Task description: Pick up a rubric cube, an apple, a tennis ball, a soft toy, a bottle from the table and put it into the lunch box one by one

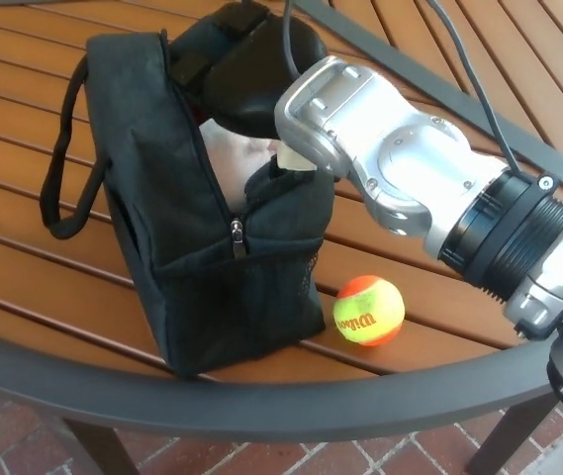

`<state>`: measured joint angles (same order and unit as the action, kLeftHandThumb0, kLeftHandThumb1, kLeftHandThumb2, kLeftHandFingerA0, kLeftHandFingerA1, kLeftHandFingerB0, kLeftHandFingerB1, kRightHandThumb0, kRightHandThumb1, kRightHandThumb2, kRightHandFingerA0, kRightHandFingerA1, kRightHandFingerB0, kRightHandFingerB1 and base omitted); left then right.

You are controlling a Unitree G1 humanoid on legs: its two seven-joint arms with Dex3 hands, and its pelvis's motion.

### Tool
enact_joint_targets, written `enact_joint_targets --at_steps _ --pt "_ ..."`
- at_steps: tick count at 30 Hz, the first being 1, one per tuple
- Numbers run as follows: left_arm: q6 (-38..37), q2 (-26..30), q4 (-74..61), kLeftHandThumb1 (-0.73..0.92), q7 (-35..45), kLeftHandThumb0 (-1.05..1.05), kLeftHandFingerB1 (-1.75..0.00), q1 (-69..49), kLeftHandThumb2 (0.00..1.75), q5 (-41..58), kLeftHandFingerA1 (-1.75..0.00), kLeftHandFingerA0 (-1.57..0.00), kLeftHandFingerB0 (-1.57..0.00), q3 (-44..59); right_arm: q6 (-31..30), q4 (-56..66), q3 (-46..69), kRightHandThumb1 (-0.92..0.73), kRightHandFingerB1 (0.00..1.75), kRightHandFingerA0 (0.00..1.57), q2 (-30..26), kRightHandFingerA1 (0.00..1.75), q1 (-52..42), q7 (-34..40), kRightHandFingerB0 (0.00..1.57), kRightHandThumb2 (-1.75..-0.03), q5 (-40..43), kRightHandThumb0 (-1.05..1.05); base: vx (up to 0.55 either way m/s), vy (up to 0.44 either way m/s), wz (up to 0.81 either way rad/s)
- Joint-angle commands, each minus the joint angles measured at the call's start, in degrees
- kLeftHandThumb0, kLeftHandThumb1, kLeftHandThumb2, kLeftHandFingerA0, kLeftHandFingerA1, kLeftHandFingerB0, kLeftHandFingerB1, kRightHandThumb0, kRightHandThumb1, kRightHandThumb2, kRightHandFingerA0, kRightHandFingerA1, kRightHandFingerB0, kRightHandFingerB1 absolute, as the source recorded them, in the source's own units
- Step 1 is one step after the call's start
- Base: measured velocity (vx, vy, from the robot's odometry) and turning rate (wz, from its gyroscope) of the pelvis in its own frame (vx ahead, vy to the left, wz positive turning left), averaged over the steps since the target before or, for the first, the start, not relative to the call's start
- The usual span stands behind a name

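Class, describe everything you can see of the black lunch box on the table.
The lunch box is a soft black fabric bag standing upright on the slatted wooden table, near its dark metal rim. Its zipped top gapes open, a zip pull hanging at the front. A carry strap loops out on the left. The right hand reaches into its opening, over something pale inside. A tennis ball lies beside it.

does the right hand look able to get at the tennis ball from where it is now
Probably yes, after withdrawing. The right hand is at the mouth of the lunch box, while the tennis ball lies bare on the table beside the bag, with nothing over it.
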<state>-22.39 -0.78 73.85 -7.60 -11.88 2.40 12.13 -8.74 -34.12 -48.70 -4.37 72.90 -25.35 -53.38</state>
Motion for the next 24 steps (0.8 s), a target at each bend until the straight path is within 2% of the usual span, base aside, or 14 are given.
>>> enact_joint_targets --at_steps 1,2,6,7,8,9,13,15,16,17,18,20,21,24 --pt "-4.38 0.25 -0.28 0.37 2.35 -0.15 -1.24 -0.93 1.25 1.32 -1.42 -0.99 -0.96 1.47 -7.27 2.71 9.35 -0.55 0.00 0.00 2.06 0.33 3.67 -10.26 0.01 -1.00 6.89 -1.01 0.00 0.000 0.00" --pt "-4.28 0.23 -0.20 0.37 2.37 -0.16 -1.22 -0.82 1.22 1.46 -1.42 -0.98 -0.97 1.69 -8.80 2.43 11.84 -0.62 0.22 0.00 2.91 0.24 4.61 -10.27 0.13 -0.99 8.50 -1.05 0.00 0.000 0.00" --pt "-4.03 0.23 -0.03 0.37 2.19 -0.16 -1.22 -0.59 1.22 1.27 -1.42 -0.98 -0.97 2.12 -10.41 1.84 15.64 -0.62 0.22 0.00 4.47 0.24 5.58 -10.98 0.13 -0.99 9.11 -1.05 0.00 0.000 0.00" --pt "-3.98 0.38 -0.03 0.37 1.74 -0.17 -1.20 -0.71 1.19 0.69 -1.40 -0.97 -0.94 1.72 -10.49 0.47 15.99 -0.64 0.08 0.00 4.47 0.00 6.60 -13.49 0.00 -0.62 9.75 -1.05 0.00 0.000 0.00" --pt "-3.91 0.56 -0.02 0.37 1.19 -0.17 -1.20 -0.86 1.19 -0.05 -1.40 -0.97 -0.94 1.23 -10.62 -1.25 16.45 -0.64 0.08 0.00 4.50 0.00 7.89 -16.67 0.00 -0.62 10.52 -1.05 0.00 0.000 0.00" --pt "-3.53 0.53 -0.05 0.40 1.53 -0.19 -1.19 -0.80 1.17 0.39 -1.37 -0.97 -0.96 1.62 -9.72 -2.82 16.28 -0.60 0.00 0.00 4.48 0.00 8.26 -18.42 0.00 -0.61 11.04 -1.05 0.00 0.000 0.00" --pt "-3.79 0.42 0.15 0.40 2.19 -0.15 -1.19 -0.94 1.19 1.14 -1.38 -1.00 -0.96 2.39 -6.94 -8.33 16.19 -0.61 0.00 0.00 4.75 0.00 8.82 -22.36 0.00 -0.60 12.89 -1.05 0.00 0.000 0.00" --pt "-3.13 0.63 0.14 0.39 0.27 -0.20 -1.20 -0.92 1.16 -0.34 -1.37 -1.00 -0.96 1.25 -6.33 -10.13 16.01 -0.63 0.00 0.00 4.78 0.00 9.27 -22.44 0.00 -0.62 12.77 -1.05 0.00 0.000 0.00" --pt "-4.05 0.64 0.31 0.37 1.27 -0.17 -1.21 -1.26 1.23 -0.04 -1.40 -0.98 -0.96 1.51 -7.98 -13.31 19.17 -0.73 0.00 0.00 4.89 0.00 10.64 -20.57 0.00 -0.65 14.90 -1.05 0.00 0.000 0.00" --pt "-4.34 0.64 0.37 0.37 1.61 -0.17 -1.21 -1.36 1.23 0.10 -1.40 -0.98 -0.96 1.61 -8.45 -14.22 20.07 -0.73 0.00 0.00 4.92 0.00 11.04 -20.04 0.00 -0.65 15.53 -1.05 0.00 0.000 0.00" --pt "-4.41 0.59 0.27 0.39 1.89 -0.13 -1.20 -1.56 1.22 0.37 -1.42 -0.92 -0.90 1.77 -8.81 -14.91 20.74 -0.77 0.00 0.00 4.85 0.00 11.52 -19.63 0.00 -0.64 15.88 -1.05 0.00 0.000 0.00" --pt "-4.30 0.50 0.07 0.39 2.05 -0.13 -1.20 -1.80 1.22 0.67 -1.42 -0.92 -0.90 1.95 -8.65 -16.12 21.32 -0.77 0.00 0.00 4.92 0.00 12.32 -19.33 0.00 -0.64 15.95 -1.05 0.00 0.000 0.00" --pt "-3.61 0.55 0.32 0.40 2.04 -0.16 -1.15 -1.48 1.15 0.99 -1.31 -0.98 -0.95 2.35 -9.35 -17.03 22.12 -0.88 0.00 0.00 4.76 0.00 13.22 -17.92 0.00 -0.69 15.90 -1.05 0.00 0.000 0.00" --pt "-3.34 0.58 0.57 0.39 1.25 -0.13 -1.17 -1.20 1.18 0.62 -1.36 -0.94 -0.92 2.26 -9.71 -17.85 22.35 -0.92 0.00 0.00 4.68 0.00 14.12 -16.99 0.00 -0.71 15.67 -1.05 0.00 0.000 0.00"
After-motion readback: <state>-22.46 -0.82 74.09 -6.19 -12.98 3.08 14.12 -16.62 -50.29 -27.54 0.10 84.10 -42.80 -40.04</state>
